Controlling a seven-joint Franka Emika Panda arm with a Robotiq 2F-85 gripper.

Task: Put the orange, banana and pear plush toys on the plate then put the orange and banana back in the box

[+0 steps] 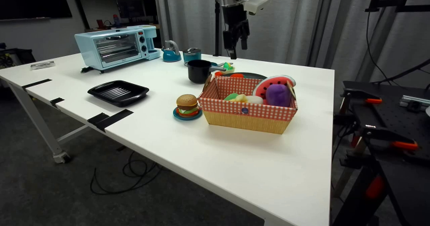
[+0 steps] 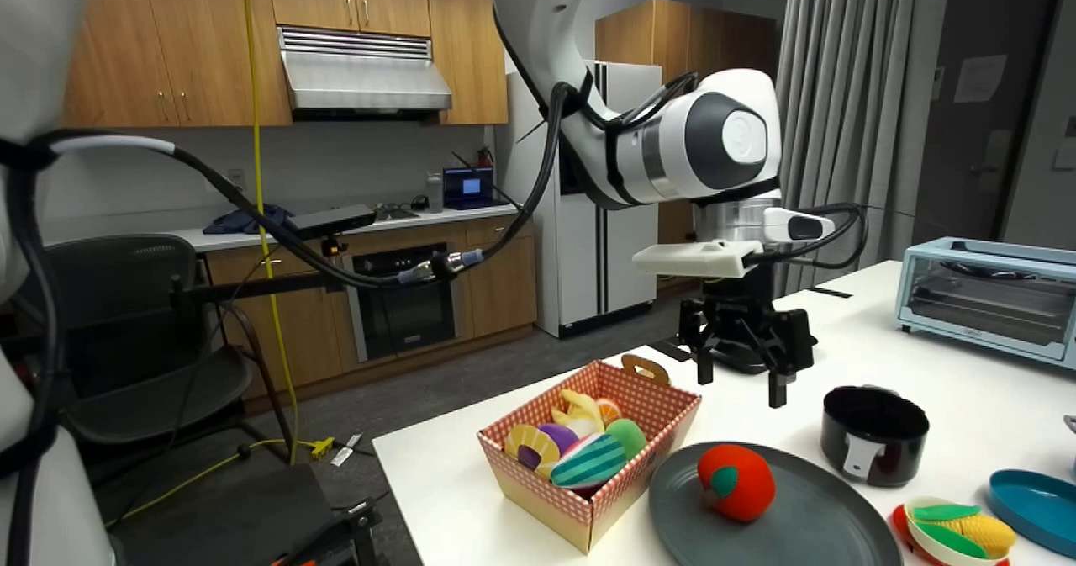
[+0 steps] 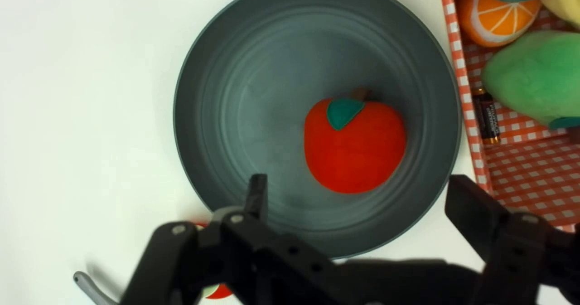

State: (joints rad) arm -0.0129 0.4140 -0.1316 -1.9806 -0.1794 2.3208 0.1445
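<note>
The grey plate (image 3: 272, 92) (image 2: 807, 520) lies on the white table with a red apple-like plush (image 3: 355, 155) (image 2: 751, 490) on it. The red-checked box (image 2: 538, 499) (image 1: 245, 120) stands beside the plate. In it lie the orange plush (image 3: 505, 17) (image 2: 609, 410), the pale yellow banana plush (image 2: 580, 415) (image 3: 564, 1) and a green pear-like plush (image 3: 534, 76) (image 2: 626, 438). The banana is cut off by the edge of the wrist view. My gripper (image 3: 359, 178) (image 2: 741, 383) (image 1: 238, 51) is open and empty, above the table near the plate and box.
The box also holds a watermelon slice (image 1: 273, 81), a purple plush (image 1: 278, 95) and a battery (image 3: 487, 114). A black pot (image 2: 874, 440) and a corn bowl (image 2: 958, 532) stand by the plate. A burger (image 1: 187, 105), black tray (image 1: 117, 93) and toaster oven (image 1: 114, 48) stand farther off.
</note>
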